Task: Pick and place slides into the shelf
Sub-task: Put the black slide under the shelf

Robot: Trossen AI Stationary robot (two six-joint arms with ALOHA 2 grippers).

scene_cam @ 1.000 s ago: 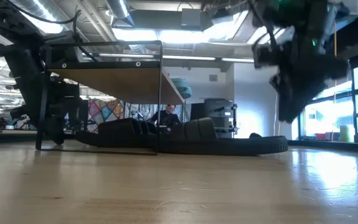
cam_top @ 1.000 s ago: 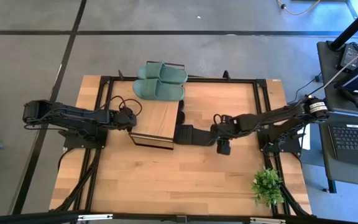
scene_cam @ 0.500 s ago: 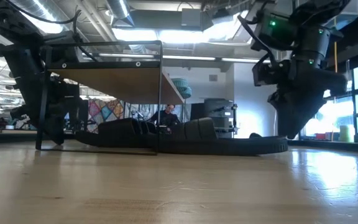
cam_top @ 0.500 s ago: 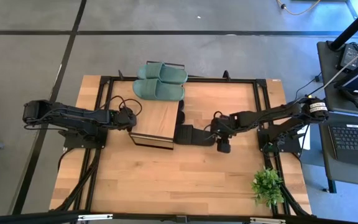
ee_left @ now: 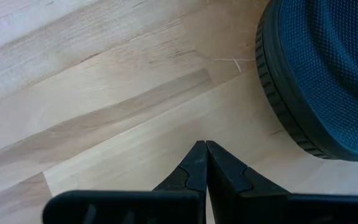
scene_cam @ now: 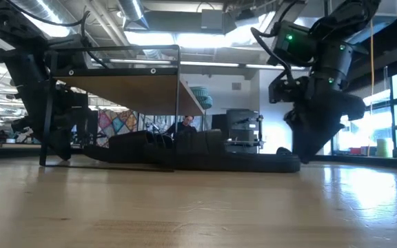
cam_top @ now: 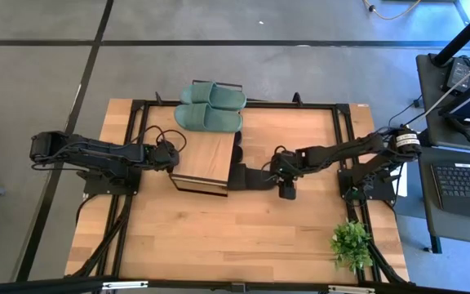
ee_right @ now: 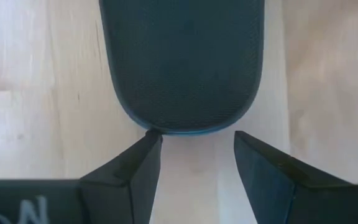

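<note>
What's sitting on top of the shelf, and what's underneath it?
On the low wood-topped shelf: two sage green slides. Underneath: black slides, their count hidden by the plank top.

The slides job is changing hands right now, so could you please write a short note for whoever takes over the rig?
Left claw: shut, empty, waiting at the shelf's left end.
Right claw: open, at the heel of a black slide that lies partly under the shelf; one finger touches it.
Done: two green slides sit on the shelf top; black slides lie underneath.
Left: get that slide fully under.
</note>
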